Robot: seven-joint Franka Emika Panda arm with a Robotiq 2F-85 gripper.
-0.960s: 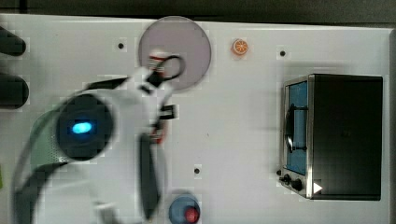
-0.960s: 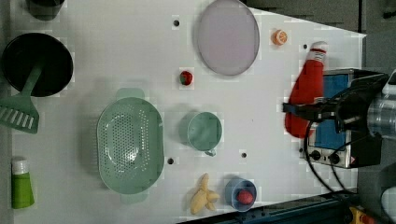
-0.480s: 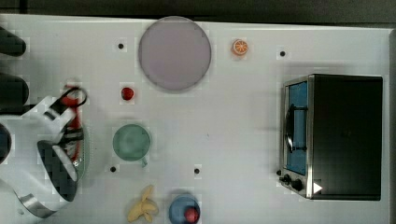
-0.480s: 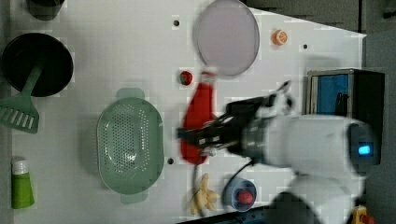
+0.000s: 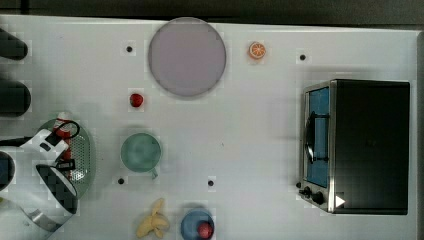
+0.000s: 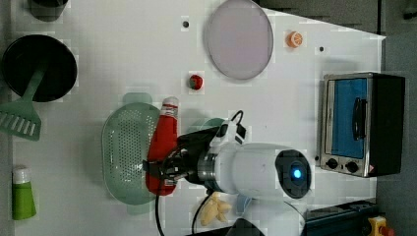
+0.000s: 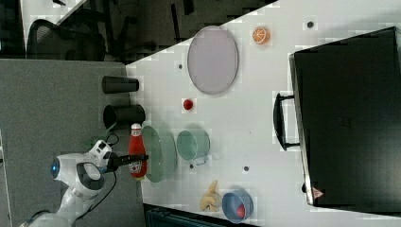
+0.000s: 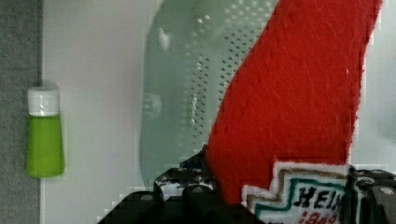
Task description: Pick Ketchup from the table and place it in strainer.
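My gripper (image 6: pixel 161 170) is shut on the lower body of the Ketchup (image 6: pixel 163 146), a red squeeze bottle with a white cap. In the left view the bottle hangs over the right rim of the pale green strainer (image 6: pixel 124 153). The right view shows the Ketchup (image 7: pixel 136 153) held upright beside the strainer (image 7: pixel 160 153), raised off the table. In the wrist view the Ketchup (image 8: pixel 299 98) stands between the black fingers (image 8: pixel 187 191), with the strainer's (image 8: pixel 187 88) perforated hollow behind it. My arm covers much of the strainer (image 5: pixel 85 152) in the top view.
A teal cup (image 5: pixel 141 152) stands just beside the strainer. A strawberry (image 5: pixel 136 100), lilac plate (image 5: pixel 186 56), orange slice (image 5: pixel 257 50), toaster oven (image 5: pixel 360 145), banana (image 5: pixel 152 225) and blue bowl (image 5: pixel 197 225) lie further off. A green bottle (image 6: pixel 23 194) and spatula (image 6: pixel 22 118) sit beyond the strainer.
The arm has carried the Ketchup from high over the table, between the plate and the cup, to over the strainer. The grip on the bottle has held throughout.
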